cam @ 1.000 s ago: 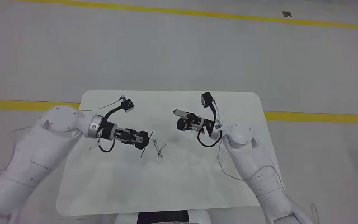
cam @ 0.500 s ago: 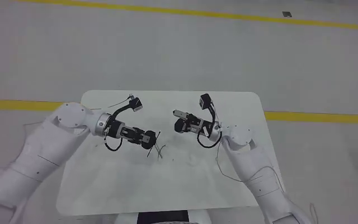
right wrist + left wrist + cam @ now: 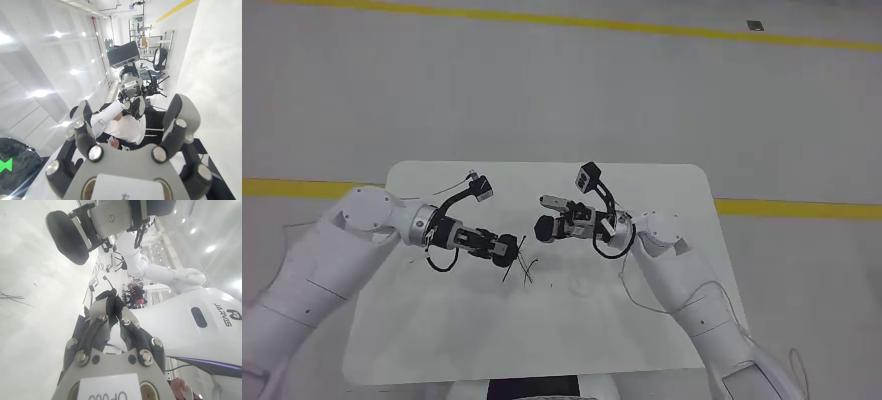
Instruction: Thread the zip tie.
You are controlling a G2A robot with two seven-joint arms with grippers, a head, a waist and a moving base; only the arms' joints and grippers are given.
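Your left gripper (image 3: pixel 509 247) was pinched shut on the zip tie (image 3: pixel 108 281) near the middle of the table (image 3: pixel 642 320), right beside some loose ties (image 3: pixel 529 270); your right gripper (image 3: pixel 545 218) faced it close by, jaws wide open

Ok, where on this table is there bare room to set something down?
The wide front strip of the table, between the loose zip ties and the robot-side edge, is bare. So is the far right corner. The middle is crowded: the left gripper, shut on a zip tie, faces the open right gripper.
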